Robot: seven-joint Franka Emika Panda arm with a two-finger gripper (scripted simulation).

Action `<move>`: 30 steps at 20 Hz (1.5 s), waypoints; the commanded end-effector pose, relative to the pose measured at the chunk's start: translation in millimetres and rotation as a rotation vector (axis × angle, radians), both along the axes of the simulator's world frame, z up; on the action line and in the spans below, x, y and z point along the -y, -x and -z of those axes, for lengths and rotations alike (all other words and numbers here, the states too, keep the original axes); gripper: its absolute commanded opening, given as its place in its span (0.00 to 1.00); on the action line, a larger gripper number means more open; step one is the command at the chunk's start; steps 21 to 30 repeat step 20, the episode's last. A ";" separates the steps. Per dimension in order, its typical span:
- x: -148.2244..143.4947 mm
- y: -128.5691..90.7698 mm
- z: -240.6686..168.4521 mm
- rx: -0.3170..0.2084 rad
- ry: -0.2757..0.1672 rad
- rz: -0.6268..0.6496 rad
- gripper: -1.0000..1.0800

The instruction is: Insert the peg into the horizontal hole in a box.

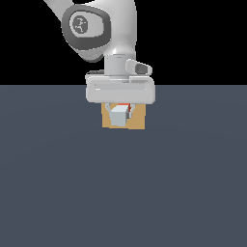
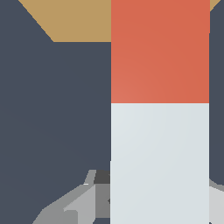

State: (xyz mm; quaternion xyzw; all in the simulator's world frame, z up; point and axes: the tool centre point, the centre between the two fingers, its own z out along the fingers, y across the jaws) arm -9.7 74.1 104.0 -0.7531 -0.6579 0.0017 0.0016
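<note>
My gripper (image 1: 120, 112) hangs directly in front of the tan box (image 1: 138, 121) and is shut on the peg (image 1: 117, 115). In the exterior view the peg is end-on: a small pale square with a thin red sliver behind it. The wrist view shows the peg (image 2: 159, 131) lengthwise, its pale half near the fingers (image 2: 65, 208) and its red-orange half reaching toward the box (image 2: 74, 19). I cannot tell whether the red end has reached the box face, since it runs out of the wrist picture there. The hole is hidden behind the peg and the gripper.
The box stands on a flat dark slate-blue surface (image 1: 123, 193) that fills the lower part of the exterior view. The white arm (image 1: 96, 29) rises above the box against a black background.
</note>
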 end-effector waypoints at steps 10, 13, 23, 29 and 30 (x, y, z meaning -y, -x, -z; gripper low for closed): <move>-66.9 -8.8 -2.7 0.005 -0.001 -0.001 0.00; -86.9 -11.8 -3.0 0.006 -0.001 -0.001 0.00; -104.6 -15.4 -3.3 0.006 -0.001 -0.001 0.00; -104.6 -15.4 -3.3 0.006 -0.001 -0.001 0.00; -104.6 -15.4 -3.3 0.006 -0.001 -0.001 0.00</move>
